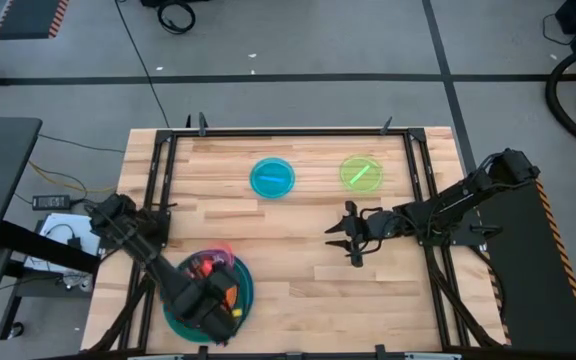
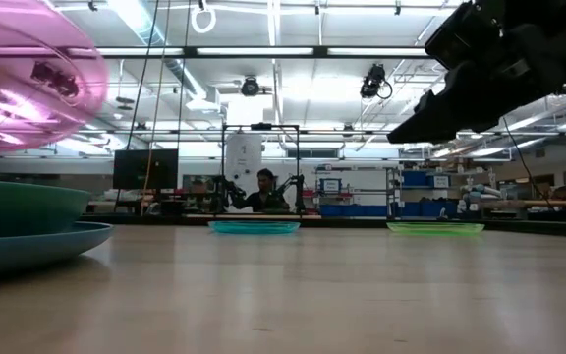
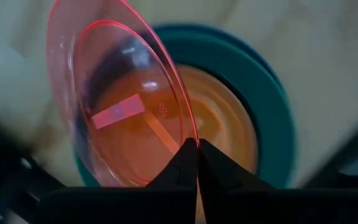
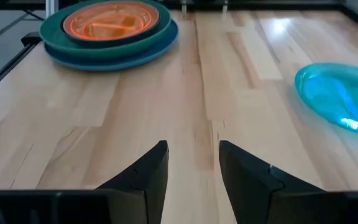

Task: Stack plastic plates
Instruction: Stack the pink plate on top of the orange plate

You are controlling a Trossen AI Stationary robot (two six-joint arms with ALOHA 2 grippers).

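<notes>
The left gripper is at the near left part of the table, above a stack of plates. Its two dark fingers are closed tightly on the rim of the pink plate, which is translucent and strongly tilted, almost on its edge. In the low view the pink plate hangs in the air over the stack and does not touch it.

The stack is directly under the gripper. At the bottom lies a large blue plate, on it a teal plate, and on top a small orange plate. In the left wrist view the orange plate shows just behind the held pink one, inside the teal ring. I cannot tell if there are more plates between them.

The cyan plate lies flat in the far middle of the table. The lime green plate lies to its right, a little apart from it.

The right gripper waits over the bare wood to the right of the centre, nearer than the green plate. Its fingers are spread apart and hold nothing. In the low view a person is visible far behind the table.
</notes>
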